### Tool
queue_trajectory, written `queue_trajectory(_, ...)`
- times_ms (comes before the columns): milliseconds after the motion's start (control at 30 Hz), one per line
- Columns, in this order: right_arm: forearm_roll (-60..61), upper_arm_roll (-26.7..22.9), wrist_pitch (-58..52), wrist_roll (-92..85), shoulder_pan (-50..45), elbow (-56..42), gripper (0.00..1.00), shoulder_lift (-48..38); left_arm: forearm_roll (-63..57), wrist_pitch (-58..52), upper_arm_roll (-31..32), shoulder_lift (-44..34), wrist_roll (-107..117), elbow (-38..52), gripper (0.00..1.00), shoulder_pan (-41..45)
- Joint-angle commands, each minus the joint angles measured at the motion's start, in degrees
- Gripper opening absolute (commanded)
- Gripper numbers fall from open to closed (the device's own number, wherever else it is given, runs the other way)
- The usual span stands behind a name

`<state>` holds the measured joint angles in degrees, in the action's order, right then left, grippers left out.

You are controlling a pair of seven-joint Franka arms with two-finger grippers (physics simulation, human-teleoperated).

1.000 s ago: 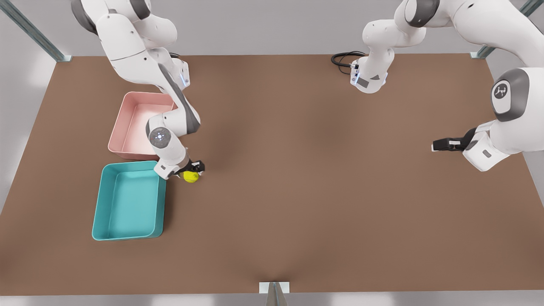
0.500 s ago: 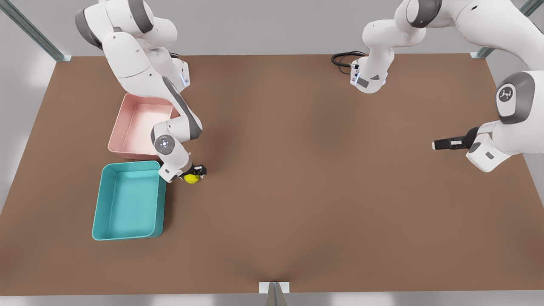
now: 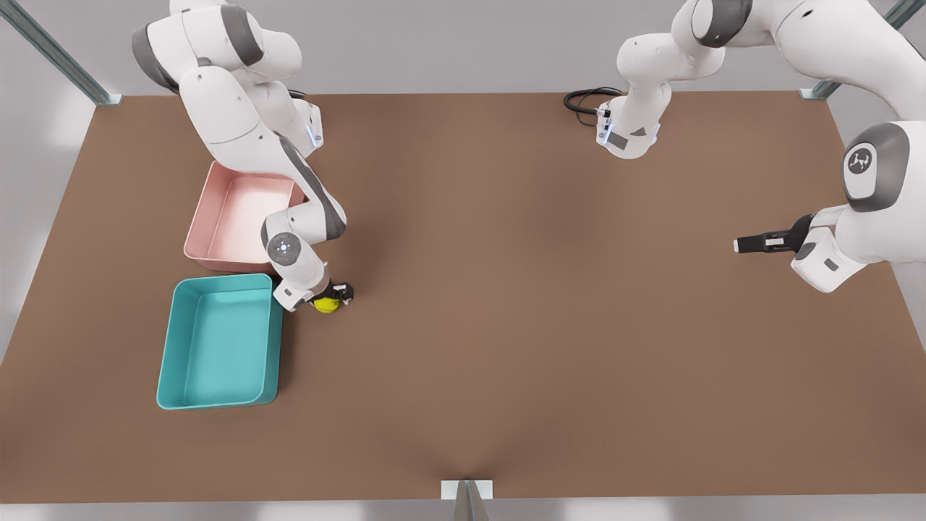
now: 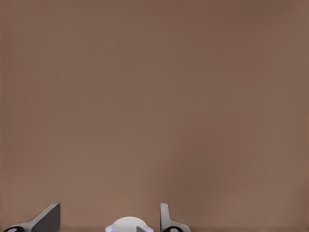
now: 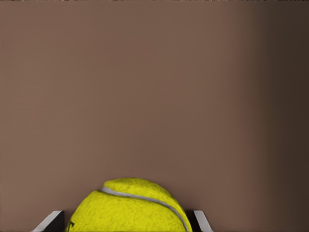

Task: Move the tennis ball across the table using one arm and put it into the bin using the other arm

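Surface: large brown rectangular table (image 3: 506,325).
Right gripper (image 3: 334,295): clamped small yellow-green tennis ball (image 3: 325,304), at three o'clock of teal plastic bin (image 3: 168,347).
Left gripper (image 3: 752,244): waited, fingers apart.
Progress: ball across; binning left.

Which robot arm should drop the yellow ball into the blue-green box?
The right arm. Its right gripper sits around the tennis ball, fingers on both sides, just beside the bin. The left gripper waits open, far away over the table at the front view's right.

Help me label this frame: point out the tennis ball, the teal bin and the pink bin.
tennis ball (image 3: 325,305): front view, its yellow felt below the gripper.
teal bin (image 3: 221,344): front view, its bare floor.
pink bin (image 3: 235,217): front view, its bare floor.
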<state>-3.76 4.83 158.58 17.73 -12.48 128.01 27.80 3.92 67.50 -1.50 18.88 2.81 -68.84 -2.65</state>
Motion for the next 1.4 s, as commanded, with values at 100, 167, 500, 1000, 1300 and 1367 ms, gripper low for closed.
queue_trajectory(100,0.0,0.1,0.6,0.4,0.0,0.0,0.87,-0.6,-0.1,-0.1,0.0,-0.1,0.9,0.1,1.0,0.0)
queue_trajectory(167,0.0,0.1,0.6,0.4,0.0,0.0,0.79,-0.6,-0.1,-0.1,0.0,-0.1,0.9,0.1,1.0,0.0)
queue_trajectory(500,0.0,0.2,0.1,-2.0,1.7,-0.7,0.68,-1.3,-0.2,-0.1,0.0,-0.1,0.9,0.1,1.0,0.0)
queue_trajectory(1000,4.1,2.1,-22.5,-20.6,8.3,-20.3,0.68,-4.9,-0.1,-0.2,0.0,-0.1,0.9,0.1,1.0,-0.1)
queue_trajectory(1300,4.1,1.6,-22.9,-34.3,20.3,-23.9,0.69,1.1,-0.8,9.6,3.3,-2.0,0.8,-5.4,1.0,0.2)
queue_trajectory(1367,4.0,1.4,-23.1,-34.4,20.8,-23.4,1.0,1.8,-2.1,10.9,5.1,-3.0,0.8,-5.8,1.0,0.1)
